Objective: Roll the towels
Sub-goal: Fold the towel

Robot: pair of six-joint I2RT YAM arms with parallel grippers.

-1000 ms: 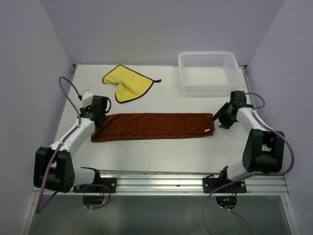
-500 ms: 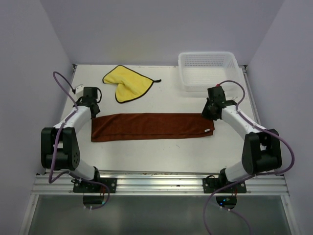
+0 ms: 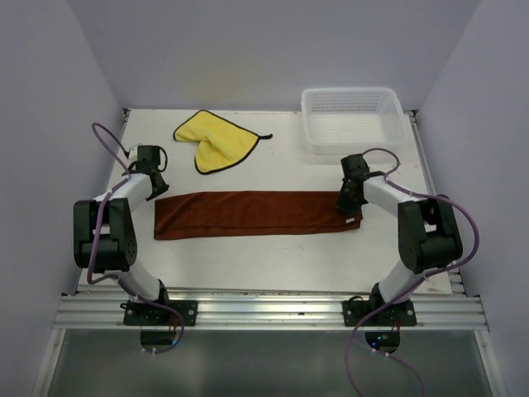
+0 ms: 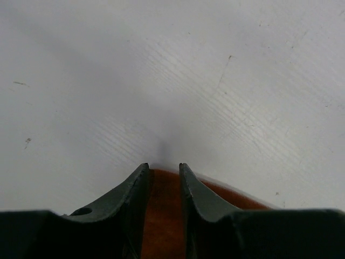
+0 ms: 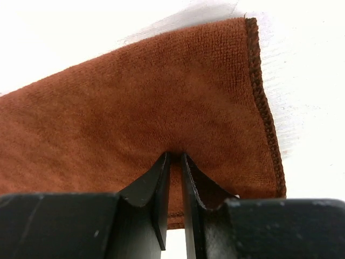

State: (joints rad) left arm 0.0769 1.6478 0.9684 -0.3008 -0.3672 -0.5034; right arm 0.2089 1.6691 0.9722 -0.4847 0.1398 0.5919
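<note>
Towels lie well apart. The rust-brown towel (image 3: 256, 213) stretches as a long strip across the table (image 3: 273, 248), its long axis running left to right between the arms. The right jaws, nearly closed, pinch its right end. The left jaws straddle its left far corner, narrowly parted with cloth between them; I cannot tell whether they grip. The yellow towel (image 3: 216, 142) lies farther back, nearer the left arm.

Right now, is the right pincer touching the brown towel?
Touching. The right wrist view shows the right pincer closed narrowly on the brown towel, with cloth at its fingertips near the stitched end.
</note>
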